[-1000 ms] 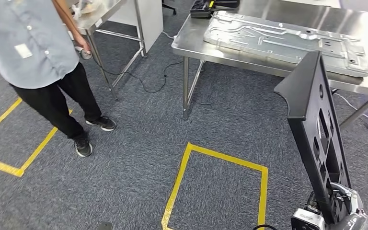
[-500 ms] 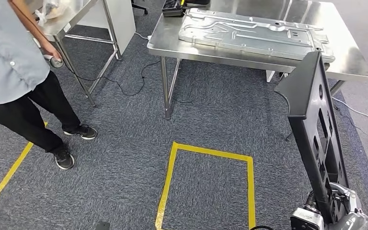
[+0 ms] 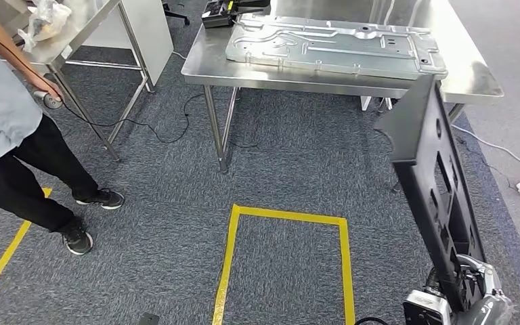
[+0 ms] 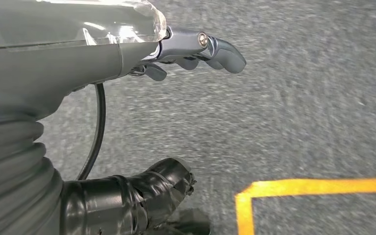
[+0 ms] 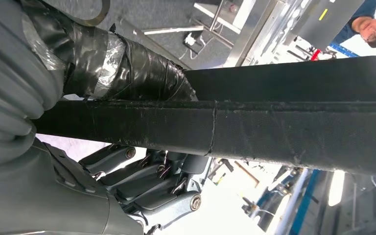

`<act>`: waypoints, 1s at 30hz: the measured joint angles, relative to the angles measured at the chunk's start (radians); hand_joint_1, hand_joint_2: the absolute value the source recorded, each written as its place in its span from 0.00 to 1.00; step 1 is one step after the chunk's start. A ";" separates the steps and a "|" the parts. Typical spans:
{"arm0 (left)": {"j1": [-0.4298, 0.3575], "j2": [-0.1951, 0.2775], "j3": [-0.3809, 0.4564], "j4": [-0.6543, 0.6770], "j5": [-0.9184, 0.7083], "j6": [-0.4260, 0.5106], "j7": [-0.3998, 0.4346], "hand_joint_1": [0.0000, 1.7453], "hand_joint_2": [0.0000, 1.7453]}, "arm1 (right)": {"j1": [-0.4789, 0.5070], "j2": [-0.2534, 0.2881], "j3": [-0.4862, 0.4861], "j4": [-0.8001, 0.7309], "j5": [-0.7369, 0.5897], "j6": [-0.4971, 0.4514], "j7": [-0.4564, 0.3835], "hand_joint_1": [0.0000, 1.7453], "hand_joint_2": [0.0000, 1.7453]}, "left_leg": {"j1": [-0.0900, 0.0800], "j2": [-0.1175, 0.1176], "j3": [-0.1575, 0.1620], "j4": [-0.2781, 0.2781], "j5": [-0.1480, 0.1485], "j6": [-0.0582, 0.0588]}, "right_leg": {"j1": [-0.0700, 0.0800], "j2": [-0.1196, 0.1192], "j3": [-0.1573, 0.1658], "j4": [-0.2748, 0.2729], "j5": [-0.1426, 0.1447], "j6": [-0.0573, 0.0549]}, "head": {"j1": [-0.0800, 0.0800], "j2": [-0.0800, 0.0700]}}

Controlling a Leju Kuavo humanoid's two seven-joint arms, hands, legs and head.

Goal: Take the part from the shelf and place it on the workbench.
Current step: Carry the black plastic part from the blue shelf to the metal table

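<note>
Black part (image 3: 440, 196), long flat panel with cut-outs, gripped at its lower end by right hand (image 3: 470, 298) and standing nearly upright, leaning slightly; well off any shelf, clear of the floor. In right wrist view, thumb (image 5: 127, 68) wrapped over one face of part (image 5: 254, 122), fingers (image 5: 147, 181) curled against the other: firm hold, by the look of it. Left hand (image 4: 196, 49) hanging over carpet, fingers loosely bent, holding nothing. Pick-up judged done; carry under way; placing not yet done. Workbench (image 3: 474, 74) ahead, steel top already bearing a large silver stamped sheet (image 3: 335, 46) over most of its width, bare metal at the near right corner. Yellow floor square (image 3: 288, 217) between robot and bench. Person (image 3: 13, 135) at left beside a second steel table (image 3: 81, 37), well apart from the part. Remaining, as judged: close to the bench, lay part down on bare steel, release.
</note>
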 joint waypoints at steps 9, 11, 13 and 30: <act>-0.001 0.005 0.000 0.000 0.000 -0.041 -0.023 0.00 1.00 | -0.005 -0.009 0.013 0.010 0.043 0.000 0.014 1.00 1.00 | 0.002 0.004 0.028 -0.072 0.017 0.037 | -0.010 -0.010 -0.100 0.201 -0.106 0.049 | 0.002 0.000; 0.000 0.005 0.000 0.000 -0.001 -0.042 -0.023 0.00 1.00 | -0.005 -0.009 0.012 0.015 0.050 0.000 0.014 1.00 1.00 | 0.003 0.006 0.031 -0.071 0.013 0.036 | -0.017 -0.012 -0.138 0.266 -0.112 0.057 | 0.001 0.000; 0.000 0.005 0.000 0.000 -0.003 -0.043 -0.023 0.00 1.00 | -0.005 -0.009 0.012 0.016 0.049 0.000 0.011 1.00 1.00 | 0.006 0.005 0.038 -0.069 0.007 0.030 | -0.023 -0.016 -0.103 0.186 -0.047 0.061 | 0.002 0.000; 0.004 0.008 0.000 0.000 -0.006 -0.043 -0.024 0.00 1.00 | -0.007 -0.007 0.011 0.016 0.018 0.000 -0.004 1.00 1.00 | -0.004 0.002 -0.030 0.028 0.010 0.011 | 0.007 -0.010 0.025 -0.006 -0.019 -0.009 | 0.000 0.000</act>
